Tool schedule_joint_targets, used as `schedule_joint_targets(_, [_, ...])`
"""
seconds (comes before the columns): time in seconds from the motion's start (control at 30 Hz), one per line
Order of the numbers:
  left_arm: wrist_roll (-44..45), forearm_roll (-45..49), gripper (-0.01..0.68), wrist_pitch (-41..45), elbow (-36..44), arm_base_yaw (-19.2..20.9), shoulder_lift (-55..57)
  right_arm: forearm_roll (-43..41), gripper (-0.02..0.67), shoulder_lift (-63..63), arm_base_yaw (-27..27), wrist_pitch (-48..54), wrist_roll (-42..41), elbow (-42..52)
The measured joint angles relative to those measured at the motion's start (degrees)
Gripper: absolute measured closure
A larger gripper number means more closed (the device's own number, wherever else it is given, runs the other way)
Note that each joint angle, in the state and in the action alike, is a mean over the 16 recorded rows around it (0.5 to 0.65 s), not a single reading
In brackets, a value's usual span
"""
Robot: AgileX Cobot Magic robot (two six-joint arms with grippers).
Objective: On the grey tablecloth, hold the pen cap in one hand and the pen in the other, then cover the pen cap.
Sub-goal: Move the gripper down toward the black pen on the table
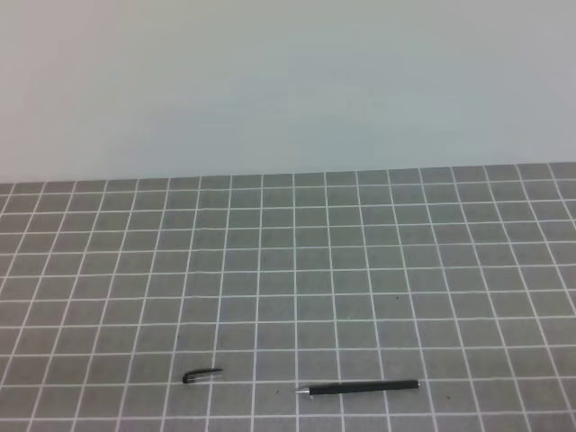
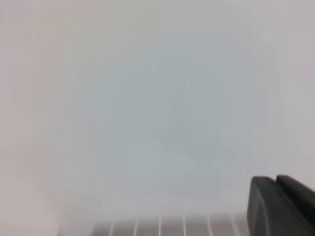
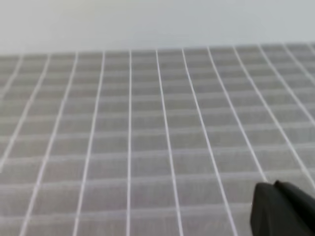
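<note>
We see the cloth [image 1: 360, 270], grey with a white grid, filling the lower half of the high view under a plain pale wall [image 1: 288, 81]. We use the pen as our landmark. The pen [image 1: 363, 387] lies flat on the cloth near its front edge, roughly level across the view, silvery tip pointing left. The cap [image 1: 202, 374] lies left of the pen's tip, apart from it by a couple of grid squares and a shade farther back, its clip curving upward.

Neither arm shows in the high view. In each wrist view only the gripper's dark fingers sit at the lower right: the left gripper [image 2: 280, 206] faces mostly the wall with a strip of cloth below, the right gripper [image 3: 280, 209] looks across bare grid. The fingertips are close together; we judge both pincers closed and holding nothing, since pen and cap lie untouched.

We judge the task not yet begun. Risks from here: both things are thin and lie flat, so closed or badly centred jaws could push them along the cloth or roll the pen instead of lifting. The cap is tiny; a skewed grip would leave its mouth misaligned with the tip.
</note>
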Motion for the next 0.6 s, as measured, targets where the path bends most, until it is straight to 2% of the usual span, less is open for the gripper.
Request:
schedule_joint_targets(0.27, [0.0, 0.11, 0.676, -15.38, -0.01, 0.0, 0.0, 0.16, 0.646, 0.0, 0.0, -8.95, -0.89, -0.22])
schedule_joint_targets(0.6, [-1.73, -0.26, 0.676, -23.23, -0.02, 0.0, 0.0, 0.45, 0.646, 0.0, 0.0, -12.92, -2.9, -0.33])
